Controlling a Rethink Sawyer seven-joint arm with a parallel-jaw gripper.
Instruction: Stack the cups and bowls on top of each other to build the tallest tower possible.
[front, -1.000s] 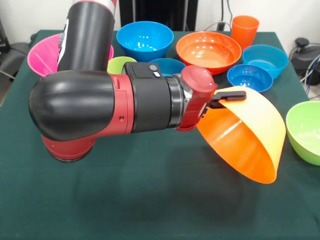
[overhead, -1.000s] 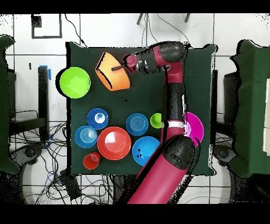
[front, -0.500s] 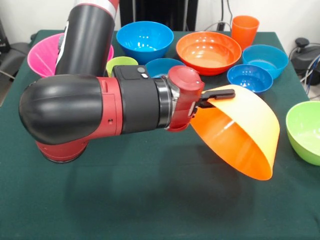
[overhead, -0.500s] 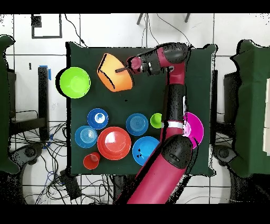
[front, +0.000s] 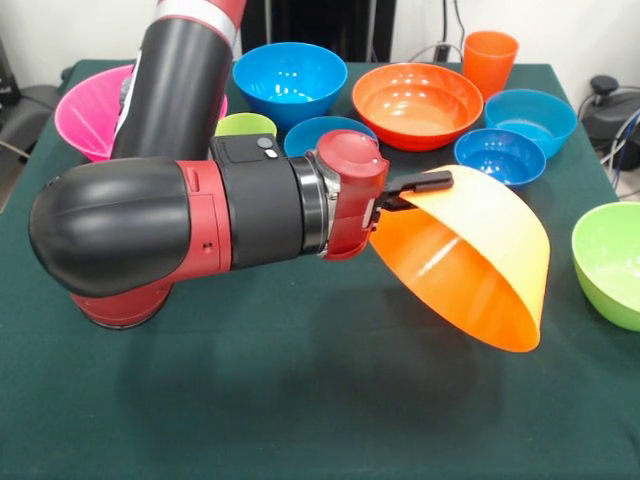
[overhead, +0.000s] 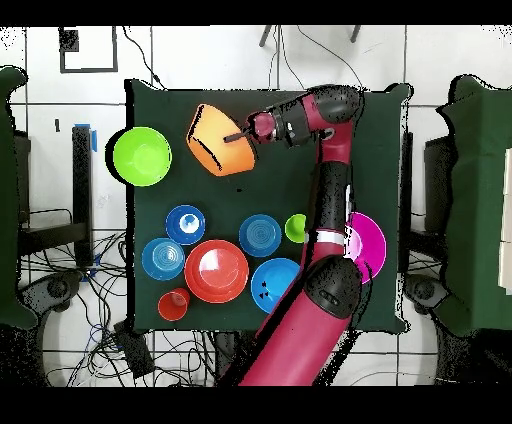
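On the dark green counter (front: 300, 400) the red and black arm (front: 180, 225) reaches across, its jaws (front: 415, 187) clenched on the rim of the large light-orange bowl (front: 470, 265), held tipped on its side clear of the cloth, mouth facing about seven o'clock in the front view. No tower stands yet. The pink bowl (front: 85, 110) sits at ten o'clock, partly hidden by the arm. At twelve to two o'clock lie the medium blue bowl (front: 290, 80), red-orange bowl (front: 417, 103), three small blue ones (front: 500, 155) and the orange cup (front: 490, 55). The lime-green bowl (front: 610, 262) rests at three o'clock. The green cup (front: 245, 125) stands beside the arm. No readable writing shows.
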